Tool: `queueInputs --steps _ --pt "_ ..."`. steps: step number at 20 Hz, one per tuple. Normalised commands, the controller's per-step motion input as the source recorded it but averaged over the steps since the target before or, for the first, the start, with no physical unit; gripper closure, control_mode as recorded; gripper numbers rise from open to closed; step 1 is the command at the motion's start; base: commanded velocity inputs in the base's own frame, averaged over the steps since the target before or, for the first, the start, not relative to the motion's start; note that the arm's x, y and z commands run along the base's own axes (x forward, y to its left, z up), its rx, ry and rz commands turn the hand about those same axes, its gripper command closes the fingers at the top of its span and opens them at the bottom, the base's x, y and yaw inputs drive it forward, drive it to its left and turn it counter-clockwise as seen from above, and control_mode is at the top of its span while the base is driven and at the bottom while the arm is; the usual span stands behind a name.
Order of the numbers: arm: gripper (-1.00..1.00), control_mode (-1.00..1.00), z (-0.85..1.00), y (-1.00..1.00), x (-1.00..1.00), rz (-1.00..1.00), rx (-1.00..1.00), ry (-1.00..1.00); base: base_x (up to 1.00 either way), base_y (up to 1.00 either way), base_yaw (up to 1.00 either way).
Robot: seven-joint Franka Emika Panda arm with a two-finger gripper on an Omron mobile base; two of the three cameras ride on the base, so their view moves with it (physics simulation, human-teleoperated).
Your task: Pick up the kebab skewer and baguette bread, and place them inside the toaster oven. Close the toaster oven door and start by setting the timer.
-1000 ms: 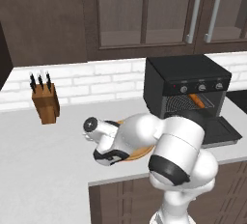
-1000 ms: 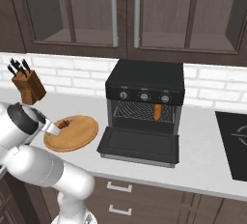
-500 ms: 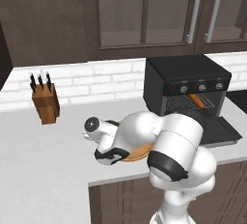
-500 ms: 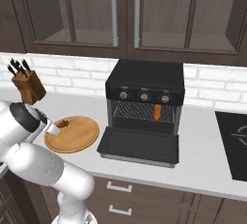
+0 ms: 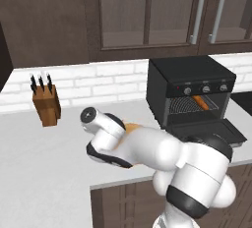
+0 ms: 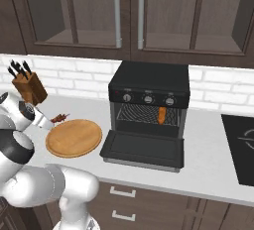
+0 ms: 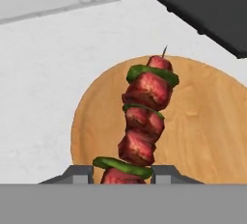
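Where the hand view looks along the gripper (image 7: 122, 172), the kebab skewer (image 7: 144, 120) rises from between the two dark finger tips (image 7: 77, 172), which press against its lowest meat chunk from either side, so the gripper is closed on the skewer. The stick carries red meat pieces with green slices between them, and its thin point ends above the far rim of the round wooden plate (image 7: 207, 131) that lies behind it on the white counter (image 7: 43, 83). In the right base view the skewer (image 6: 60, 118) shows as a small dark red streak just off the plate's (image 6: 74, 138) upper left edge, beside the arm's wrist. The toaster oven (image 6: 149, 100) stands to the right of the plate with the toaster oven door (image 6: 143, 149) dropped flat onto the counter. The baguette bread (image 6: 162, 115) lies inside on the wire rack, toward the right side of the cavity; the left base view shows it (image 5: 200, 101) there too. A wooden knife block (image 5: 46, 105) stands near the brick wall, well apart from the oven
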Motion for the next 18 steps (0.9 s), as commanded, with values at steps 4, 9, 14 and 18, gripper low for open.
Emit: queueInputs --steps 4,9,14,18 --pt "1.0 -1.0 1.0 -0.12 -0.26 -0.02 0.0 0.06 0.0 0.0 0.0" --pt "1.0 -1.0 1.0 -0.39 -0.45 0.01 0.0 0.01 0.0 0.0 0.0" --pt "1.0 -1.0 0.58 -0.76 -0.61 0.18 0.0 0.0 0.0 0.0 0.0" --pt "1.0 -1.0 0.46 -0.98 -0.53 0.26 0.04 0.0 0.0 0.0 0.0"
